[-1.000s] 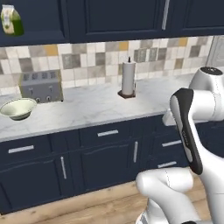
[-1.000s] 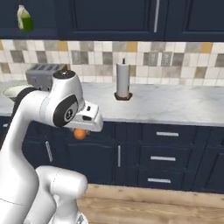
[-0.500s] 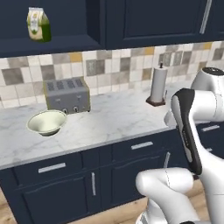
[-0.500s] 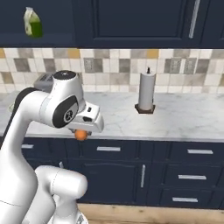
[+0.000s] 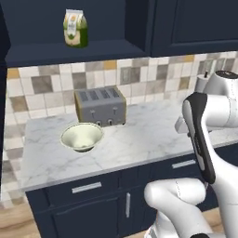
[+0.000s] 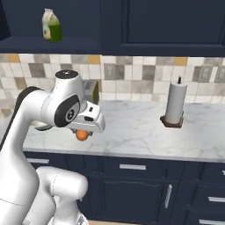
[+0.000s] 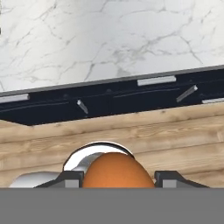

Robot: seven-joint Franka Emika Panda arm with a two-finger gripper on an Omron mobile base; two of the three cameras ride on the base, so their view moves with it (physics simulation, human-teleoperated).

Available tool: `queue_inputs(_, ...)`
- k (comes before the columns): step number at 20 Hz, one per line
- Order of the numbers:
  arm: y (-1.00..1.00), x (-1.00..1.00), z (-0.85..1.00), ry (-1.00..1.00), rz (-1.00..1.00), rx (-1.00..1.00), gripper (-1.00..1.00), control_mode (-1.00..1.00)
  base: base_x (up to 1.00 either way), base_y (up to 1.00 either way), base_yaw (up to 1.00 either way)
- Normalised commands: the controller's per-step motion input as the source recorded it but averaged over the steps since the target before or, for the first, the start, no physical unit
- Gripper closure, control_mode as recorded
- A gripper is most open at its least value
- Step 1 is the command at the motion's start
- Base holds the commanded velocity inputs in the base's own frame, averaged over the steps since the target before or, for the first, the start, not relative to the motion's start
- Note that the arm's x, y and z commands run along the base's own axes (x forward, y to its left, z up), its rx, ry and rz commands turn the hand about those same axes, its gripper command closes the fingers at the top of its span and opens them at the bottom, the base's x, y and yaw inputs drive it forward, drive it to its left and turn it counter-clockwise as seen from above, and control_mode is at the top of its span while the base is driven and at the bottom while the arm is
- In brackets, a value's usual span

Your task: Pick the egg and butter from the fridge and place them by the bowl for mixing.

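Egg in the claw, counter's right ahead of you

Your claw (image 7: 117, 183) is clamped on the egg (image 7: 117, 171), carried out over the floor, short of the counter (image 7: 109, 39). Jolt it and the egg could slip out. The bowl (image 5: 82, 137) sits beyond, with the toaster (image 5: 101, 107) right behind it crowding your drop spot.

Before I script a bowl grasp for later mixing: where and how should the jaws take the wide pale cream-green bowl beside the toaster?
Take the wide pale cream-green bowl by its thin rim, from above: it sits upright and open-topped; the near rim is probably easiest, away from the grey toaster.
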Motion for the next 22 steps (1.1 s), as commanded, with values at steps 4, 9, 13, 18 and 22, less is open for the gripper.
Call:
queue_inputs(4, 0.00, 0.00, 0.00, 0.00, 0.00, 0.00, 1.00, 1.00, 0.00, 0.59, 0.13)
queue_inputs(9, 0.00, 0.00, 0.00, 0.00, 0.00, 0.00, 1.00, 1.00, 0.49, 0.35, 0.13)
queue_inputs(13, 0.00, 0.00, 0.00, 0.00, 0.00, 0.00, 1.00, 1.00, 0.52, 0.27, 0.14)
queue_inputs(18, 0.00, 0.00, 0.00, 0.00, 0.00, 0.00, 1.00, 1.00, 0.34, 0.38, 0.18)
queue_inputs(22, 0.00, 0.00, 0.00, 0.00, 0.00, 0.00, 1.00, 1.00, 0.44, 0.41, 0.15)
